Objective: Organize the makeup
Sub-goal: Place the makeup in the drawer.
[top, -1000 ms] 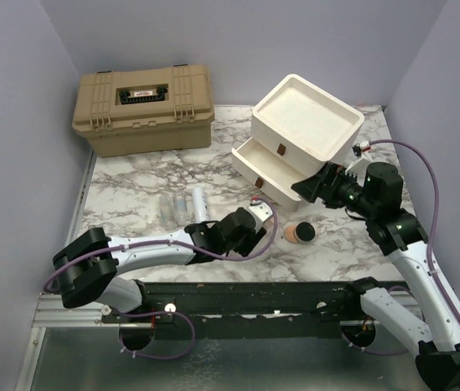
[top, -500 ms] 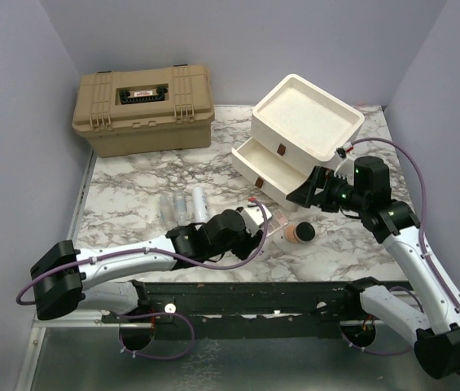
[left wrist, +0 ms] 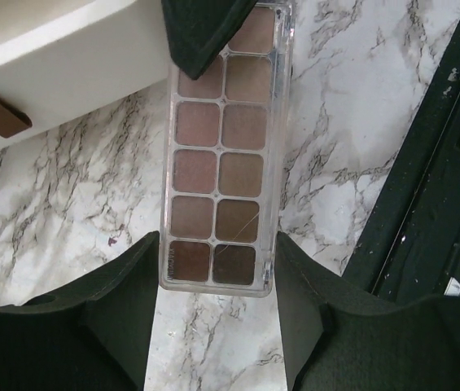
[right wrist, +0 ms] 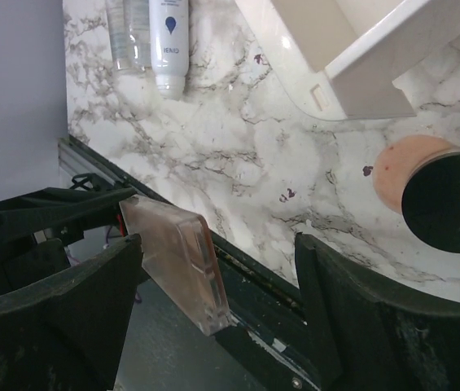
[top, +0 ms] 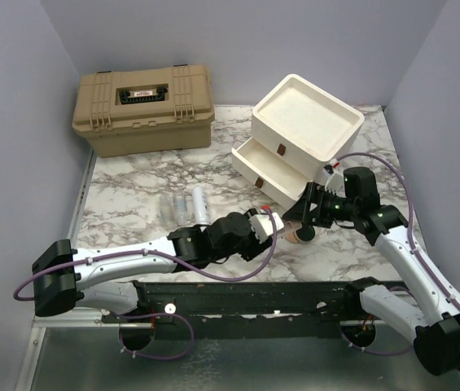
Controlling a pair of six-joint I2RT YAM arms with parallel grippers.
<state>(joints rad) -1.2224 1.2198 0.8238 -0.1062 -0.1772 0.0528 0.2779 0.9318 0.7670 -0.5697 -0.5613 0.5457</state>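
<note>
The rectangular pink palette (left wrist: 217, 163) with rows of brown and pink shades is lifted off the marble, and my left gripper (left wrist: 217, 254) is shut on its long edges. My right gripper (right wrist: 217, 273) is open around the palette's (right wrist: 179, 259) far end; one finger lies close against it, the other stands well apart. In the top view the two grippers meet over the palette (top: 273, 223), just in front of the open drawer. The peach jar with its black lid on lies beside them. A whitish bottle (top: 199, 202) and clear tubes (top: 169, 208) lie further left.
The cream drawer unit (top: 307, 122) stands at the back right with its lower drawer (top: 264, 165) pulled open. A tan toolbox (top: 142, 107) sits shut at the back left. The black rail (top: 254, 295) runs along the table's near edge, in front of the palette.
My right gripper has swung left and down to the palette, its jaws narrowing a little. The left arm has carried the palette to the right, toward it.
</note>
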